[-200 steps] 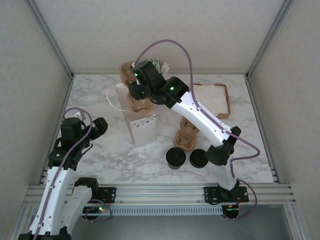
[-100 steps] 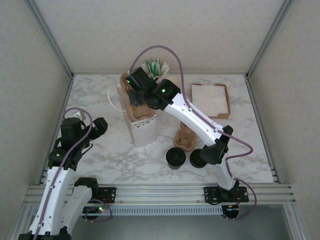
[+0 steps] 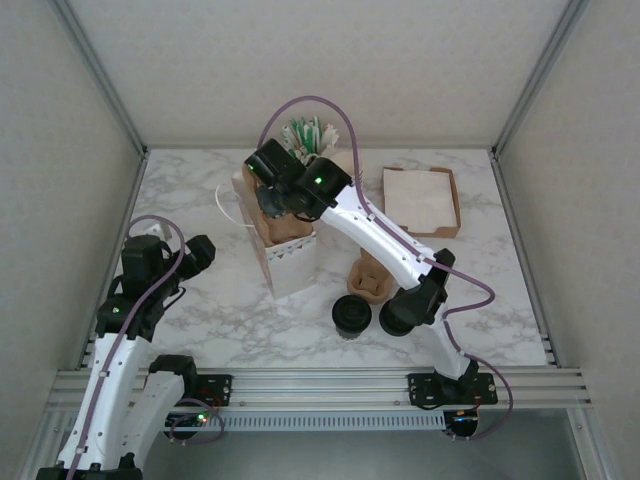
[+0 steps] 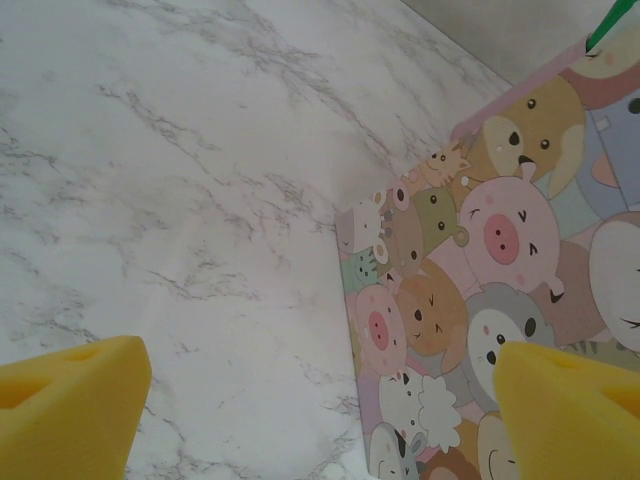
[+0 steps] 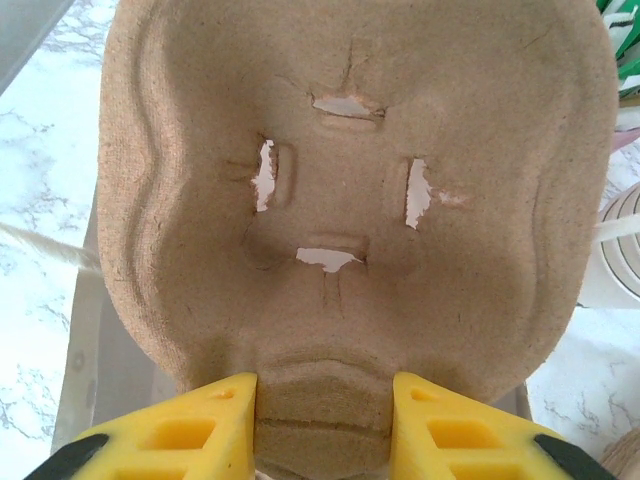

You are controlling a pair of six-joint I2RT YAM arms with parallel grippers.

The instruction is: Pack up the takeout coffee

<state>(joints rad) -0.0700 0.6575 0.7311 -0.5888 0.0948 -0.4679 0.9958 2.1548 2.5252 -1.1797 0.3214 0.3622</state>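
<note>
The takeout coffee [image 3: 351, 316], a cup under a black lid, stands on the marble table near the front. My right gripper [image 3: 268, 200] [image 5: 325, 400] is shut on the edge of a brown pulp cup carrier [image 5: 350, 180], held over the open top of the white paper bag [image 3: 285, 255]. The carrier [image 3: 290, 228] sits partly inside the bag's mouth. Left of the bag, my left gripper [image 3: 200, 255] [image 4: 320, 410] stands open with nothing between its yellow fingers, facing the bag's cartoon-animal side [image 4: 470, 300].
A second black lid [image 3: 393, 318] lies right of the coffee, partly under the right arm's elbow. Another pulp carrier [image 3: 368, 280] lies behind them. A cardboard tray of napkins [image 3: 421, 200] sits at the back right, and green-and-white sticks [image 3: 305, 135] stand behind the bag.
The right arm has moved down, bringing the carrier from above the bag into its mouth. The left arm has not moved.
</note>
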